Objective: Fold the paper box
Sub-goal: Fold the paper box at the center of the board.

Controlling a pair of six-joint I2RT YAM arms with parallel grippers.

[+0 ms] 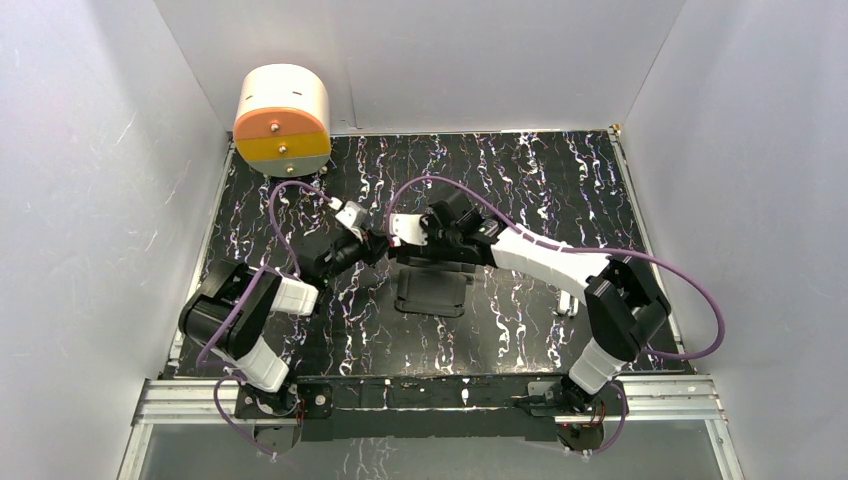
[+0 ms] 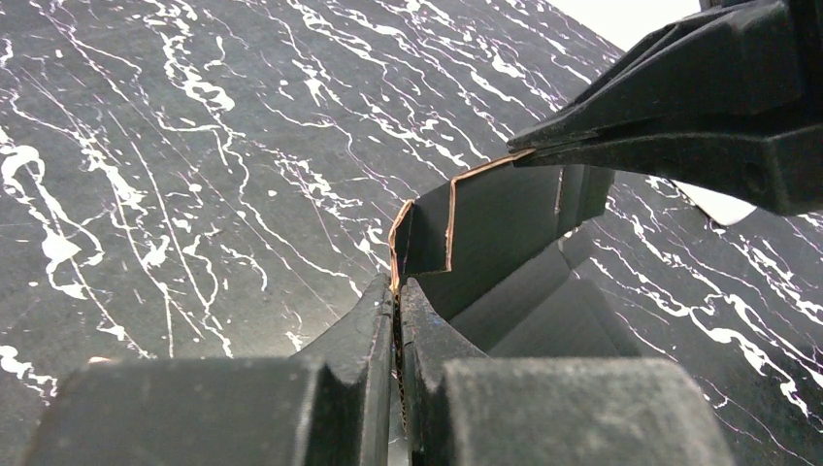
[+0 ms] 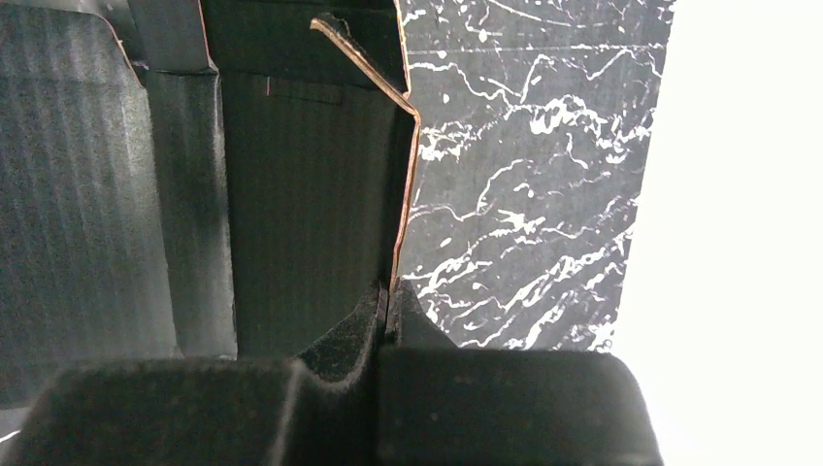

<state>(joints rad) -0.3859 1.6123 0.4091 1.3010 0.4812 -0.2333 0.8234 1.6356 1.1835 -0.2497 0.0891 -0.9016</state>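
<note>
The paper box (image 1: 433, 288) is a matte black card blank with creases and flaps, held over the middle of the marbled table. My left gripper (image 1: 372, 246) is shut on the edge of one flap; in the left wrist view the card (image 2: 495, 218) stands up out of the closed fingertips (image 2: 374, 311). My right gripper (image 1: 397, 238) is shut on the same far edge; in the right wrist view a thin brown-edged flap (image 3: 311, 194) rises from between the pads (image 3: 354, 330). The right gripper's jaws also pinch the card's top edge at the upper right of the left wrist view.
A cream and orange cylinder (image 1: 283, 120) stands at the back left corner of the marbled table (image 1: 560, 180). White walls close in the left, back and right sides. Purple cables loop over both arms. A metal rail (image 1: 430, 395) runs along the near edge.
</note>
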